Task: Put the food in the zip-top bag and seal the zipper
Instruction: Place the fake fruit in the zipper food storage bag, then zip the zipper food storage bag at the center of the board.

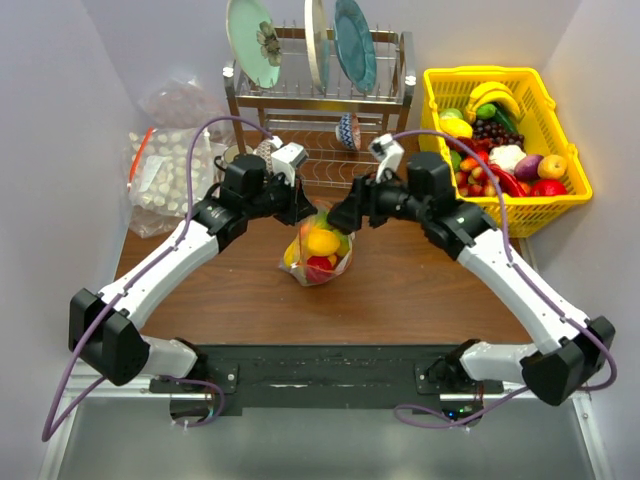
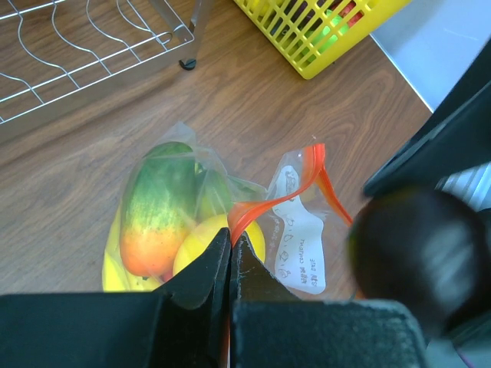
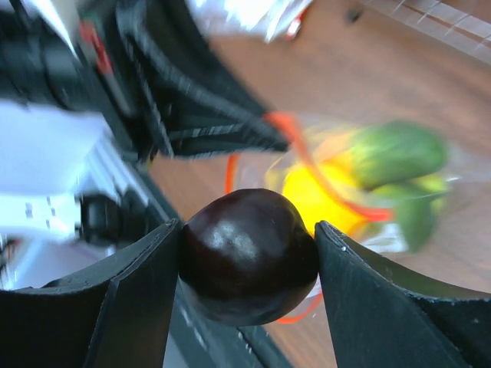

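The clear zip-top bag sits mid-table holding several toy fruits: a green-orange mango, a yellow piece and a red one. My left gripper is shut on the red zipper strip at the bag's mouth and lifts that edge. The white label faces up. My right gripper is shut on a dark purple, plum-like fruit and holds it just above the bag's open mouth, close to the left gripper's fingers.
A yellow basket with more toy fruit stands at the back right. A metal dish rack with plates stands at the back centre. A larger clear bag of pale lumps lies at the back left.
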Available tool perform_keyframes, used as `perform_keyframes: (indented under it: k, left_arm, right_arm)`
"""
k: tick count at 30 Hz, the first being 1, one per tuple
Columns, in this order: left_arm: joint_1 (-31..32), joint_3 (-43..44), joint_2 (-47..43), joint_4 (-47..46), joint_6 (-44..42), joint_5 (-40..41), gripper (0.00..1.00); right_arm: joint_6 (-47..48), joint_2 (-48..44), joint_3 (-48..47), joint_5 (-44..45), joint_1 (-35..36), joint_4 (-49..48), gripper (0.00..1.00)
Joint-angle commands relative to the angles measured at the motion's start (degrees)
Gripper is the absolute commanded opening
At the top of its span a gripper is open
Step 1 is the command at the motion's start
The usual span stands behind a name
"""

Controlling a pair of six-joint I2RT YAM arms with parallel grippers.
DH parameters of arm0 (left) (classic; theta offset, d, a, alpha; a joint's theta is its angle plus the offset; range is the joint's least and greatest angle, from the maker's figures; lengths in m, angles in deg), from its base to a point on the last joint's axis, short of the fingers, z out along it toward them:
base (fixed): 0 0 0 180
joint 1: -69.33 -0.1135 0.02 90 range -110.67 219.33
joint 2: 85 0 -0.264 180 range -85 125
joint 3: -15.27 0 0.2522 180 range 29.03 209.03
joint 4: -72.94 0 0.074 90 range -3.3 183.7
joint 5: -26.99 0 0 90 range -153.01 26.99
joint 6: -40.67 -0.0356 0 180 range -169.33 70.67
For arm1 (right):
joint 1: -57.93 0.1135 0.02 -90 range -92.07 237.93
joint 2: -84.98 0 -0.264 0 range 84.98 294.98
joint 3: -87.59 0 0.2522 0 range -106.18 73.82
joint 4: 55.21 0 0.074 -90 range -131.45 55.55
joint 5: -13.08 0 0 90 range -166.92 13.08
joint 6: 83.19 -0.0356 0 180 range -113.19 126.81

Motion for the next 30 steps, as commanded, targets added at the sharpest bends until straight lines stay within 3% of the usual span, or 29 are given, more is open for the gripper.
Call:
perform_keyframes:
  k: [1,7,10,11,12,14,16,22,26,30]
  left_arm:
    - [-0.4,3.5,-0.6,-0.5,0.8,0.9,0.00]
    - [-0.4,4.3,0.0,0.0,0.9,1.0,0.00]
    - [-0.4,4.7,0.0,0.4,0.9,1.2,0.00]
    - [-0.4,4.8,0.2,0.5,0.9,1.3,0.00]
    - [-0.4,4.9,0.2,0.6,1.0,1.4,0.00]
    - [-0.4,5.1,0.5,0.8,0.7,1.4,0.00]
    - [-0.4,5.4,0.6,0.9,0.8,1.3,0.00]
    - [-0.4,5.5,1.4,1.0,0.8,1.3,0.00]
    - [-0.4,5.7,1.5,1.0,0.7,1.3,0.00]
    - [-0.4,5.9,1.6,1.0,0.7,1.2,0.00]
  right_arm:
    - [3.6,2.8,0.0,3.0,5.0,-0.5,0.45]
    - [7.4,7.9,-1.9,13.3,9.4,4.3,0.47]
    - [8.2,8.7,-2.2,17.6,10.1,6.1,0.55]
    - [8.4,8.7,-2.2,18.7,10.3,6.2,0.59]
    - [8.6,8.7,-2.2,19.6,10.7,6.8,0.75]
    - [8.9,8.4,-2.5,20.8,11.1,7.2,0.93]
    - [8.9,7.7,-2.8,21.4,11.2,7.7,0.98]
    - [7.7,2.9,-3.2,24.8,11.3,9.2,0.95]
    - [5.9,-0.4,-2.3,30.5,11.3,11.1,0.77]
    - [5.1,-0.5,-0.4,30.8,11.3,12.7,0.66]
